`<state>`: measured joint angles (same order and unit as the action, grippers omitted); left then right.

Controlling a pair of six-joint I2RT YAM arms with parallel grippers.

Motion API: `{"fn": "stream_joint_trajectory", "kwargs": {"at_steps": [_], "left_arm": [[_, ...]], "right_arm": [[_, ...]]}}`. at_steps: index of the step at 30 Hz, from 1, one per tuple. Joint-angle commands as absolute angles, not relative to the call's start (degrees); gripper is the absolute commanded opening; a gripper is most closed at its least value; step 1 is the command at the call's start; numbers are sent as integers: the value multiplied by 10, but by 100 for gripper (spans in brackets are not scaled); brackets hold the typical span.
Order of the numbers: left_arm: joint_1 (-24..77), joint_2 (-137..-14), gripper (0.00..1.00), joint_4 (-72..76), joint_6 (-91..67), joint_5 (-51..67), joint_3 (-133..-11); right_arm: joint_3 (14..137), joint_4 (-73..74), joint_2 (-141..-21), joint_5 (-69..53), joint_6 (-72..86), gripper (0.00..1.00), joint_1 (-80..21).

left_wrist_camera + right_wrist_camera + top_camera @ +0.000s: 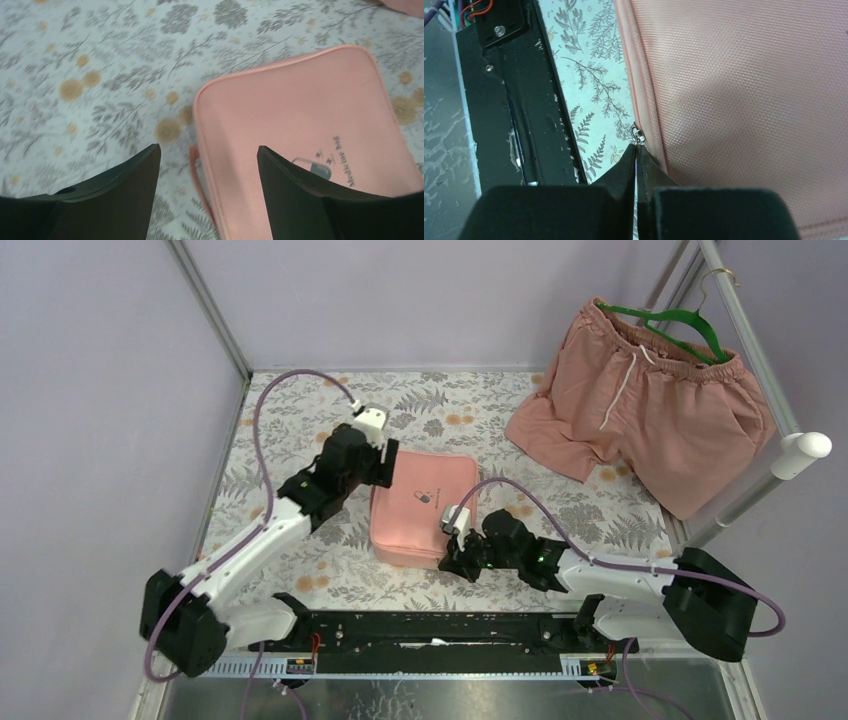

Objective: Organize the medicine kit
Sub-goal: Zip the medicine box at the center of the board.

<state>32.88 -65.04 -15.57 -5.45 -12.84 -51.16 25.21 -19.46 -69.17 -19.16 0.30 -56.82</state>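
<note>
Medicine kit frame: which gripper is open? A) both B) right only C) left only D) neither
C: the left gripper has its fingers wide apart above a corner of the medicine kit, while the right gripper is pressed shut at the kit's zipper slider.

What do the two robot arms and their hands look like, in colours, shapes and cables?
Both arms have white links and black joints. A purple cable loops along the left arm, another along the right arm, each to a small white box at the wrist. The left hand and right hand have black, wedge-shaped fingers.
</note>
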Motion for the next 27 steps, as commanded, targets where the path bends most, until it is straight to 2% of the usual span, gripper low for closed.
{"fn": "stream_joint_trajectory", "kwargs": {"at_steps": [1,12,20,27], "left_arm": [[313,-740,78,-78,-21,-32,-576],[283,-980,79,-115,-4,91,-747],[274,-1028,79,-133,31,198,-768],[267,-1006,80,-141,35,174,-721]], "right_arm": [[230,-180,-646,-135,44,1,-575],[193,-194,-607,-38,132,0,-575],[191,-164,-594,42,172,0,-572],[196,-149,-571,56,169,0,-526]]}}
